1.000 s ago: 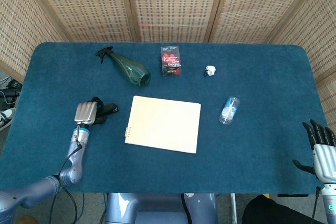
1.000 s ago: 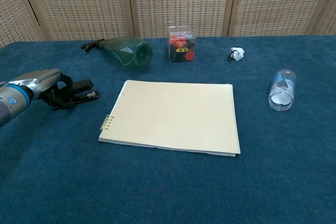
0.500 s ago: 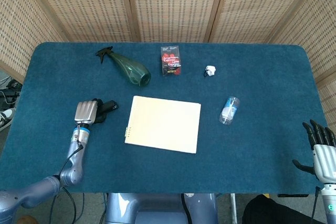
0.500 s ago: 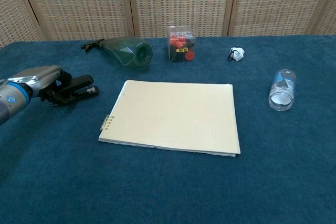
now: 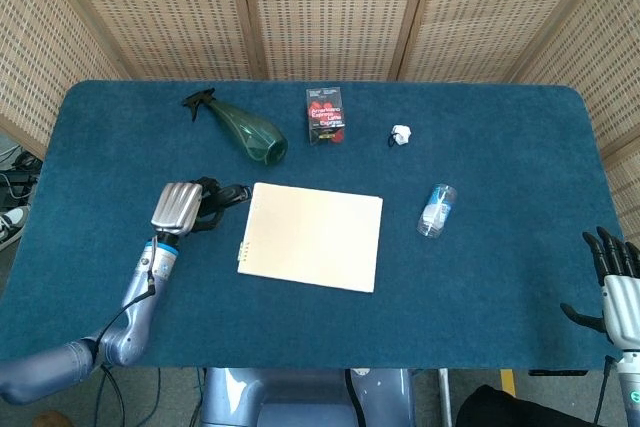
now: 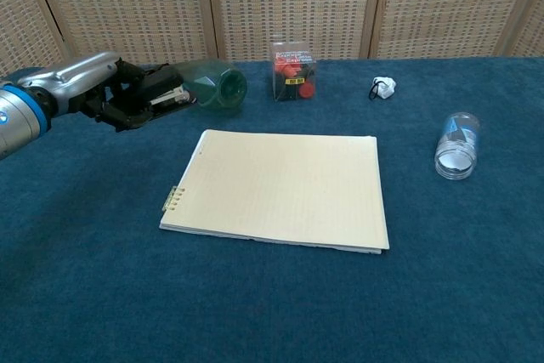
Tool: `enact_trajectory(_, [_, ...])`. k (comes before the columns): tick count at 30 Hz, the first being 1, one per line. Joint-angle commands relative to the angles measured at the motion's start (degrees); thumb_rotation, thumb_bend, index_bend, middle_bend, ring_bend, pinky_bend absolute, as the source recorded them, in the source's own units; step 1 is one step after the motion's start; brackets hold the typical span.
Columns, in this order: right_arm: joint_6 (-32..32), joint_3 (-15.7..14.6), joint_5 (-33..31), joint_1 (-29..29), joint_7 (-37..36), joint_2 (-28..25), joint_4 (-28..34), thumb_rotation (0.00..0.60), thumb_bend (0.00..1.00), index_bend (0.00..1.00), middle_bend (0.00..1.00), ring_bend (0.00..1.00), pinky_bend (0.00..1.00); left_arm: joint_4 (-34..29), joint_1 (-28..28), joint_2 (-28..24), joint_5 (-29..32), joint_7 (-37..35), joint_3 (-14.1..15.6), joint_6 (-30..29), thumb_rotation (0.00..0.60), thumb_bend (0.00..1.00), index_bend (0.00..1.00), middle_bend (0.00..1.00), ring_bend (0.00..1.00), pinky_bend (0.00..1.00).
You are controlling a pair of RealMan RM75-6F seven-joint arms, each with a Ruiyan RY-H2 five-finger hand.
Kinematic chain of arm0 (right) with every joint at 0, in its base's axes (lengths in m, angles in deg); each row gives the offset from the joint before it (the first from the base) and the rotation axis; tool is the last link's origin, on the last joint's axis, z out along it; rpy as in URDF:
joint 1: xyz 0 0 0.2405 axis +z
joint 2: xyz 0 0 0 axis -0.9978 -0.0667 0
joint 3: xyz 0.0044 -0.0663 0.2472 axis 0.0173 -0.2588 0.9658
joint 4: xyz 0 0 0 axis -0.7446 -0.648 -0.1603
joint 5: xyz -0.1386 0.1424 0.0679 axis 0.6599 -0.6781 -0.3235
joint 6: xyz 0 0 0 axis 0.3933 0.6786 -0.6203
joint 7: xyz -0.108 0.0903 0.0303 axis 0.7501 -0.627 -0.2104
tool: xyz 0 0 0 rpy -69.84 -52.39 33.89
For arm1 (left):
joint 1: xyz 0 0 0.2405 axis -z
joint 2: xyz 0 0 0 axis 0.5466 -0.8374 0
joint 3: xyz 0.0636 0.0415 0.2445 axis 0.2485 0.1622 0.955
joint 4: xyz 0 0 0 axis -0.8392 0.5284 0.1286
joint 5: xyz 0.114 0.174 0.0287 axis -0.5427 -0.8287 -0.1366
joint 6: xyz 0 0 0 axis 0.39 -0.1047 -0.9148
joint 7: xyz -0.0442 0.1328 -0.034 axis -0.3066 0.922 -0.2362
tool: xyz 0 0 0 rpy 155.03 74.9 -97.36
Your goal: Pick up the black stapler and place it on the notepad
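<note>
My left hand (image 5: 180, 209) (image 6: 95, 88) holds the black stapler (image 5: 228, 195) (image 6: 164, 94) above the table, just left of the notepad. The stapler's front end points toward the pad. The cream notepad (image 5: 312, 236) (image 6: 279, 187) lies flat at the table's middle, with its spiral binding at the left edge. My right hand (image 5: 619, 282) hangs at the table's near right corner in the head view, fingers spread and holding nothing; the chest view does not show it.
A green spray bottle (image 5: 243, 127) (image 6: 204, 82) lies on its side at the back left. Beside it stands a red and black box (image 5: 326, 115) (image 6: 293, 70). A small white object (image 5: 400, 134) (image 6: 382, 87) and a clear bottle (image 5: 437, 210) (image 6: 456, 144) lie to the right.
My left hand has lifted the stapler off the table and carried it up and right, toward the notepad's left edge. The right hand has barely moved.
</note>
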Motion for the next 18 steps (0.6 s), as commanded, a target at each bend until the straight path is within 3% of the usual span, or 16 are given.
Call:
enact_trajectory(1, [-0.25, 0.06, -0.31, 0.00, -0.31, -0.08, -0.17, 0.600, 0.00, 0.00, 0.00, 0.00, 0.00, -6.01, 2.07, -2.57, -4.19, -3.38, 0.38, 2.49, 0.600, 0.53, 0.66, 0.44, 0.55, 0.61])
enact_trajectory(7, [-0.65, 0.38, -1.18, 0.02, -0.88, -0.23, -0.84, 0.600, 0.00, 0.00, 0.00, 0.00, 0.00, -4.83, 7.85, -0.85, -6.57, -3.39, 1.13, 9.59, 0.600, 0.52, 0.66, 0.44, 0.55, 0.61])
enact_trajectory(18, [-2.49, 0.95, -3.98, 0.19, -1.10, 0.04, -2.72, 0.600, 0.00, 0.00, 0.00, 0.00, 0.00, 7.38, 15.45, 9.73, -0.58, 1.35, 1.63, 17.17, 0.600, 0.51, 0.65, 0.44, 0.55, 0.61])
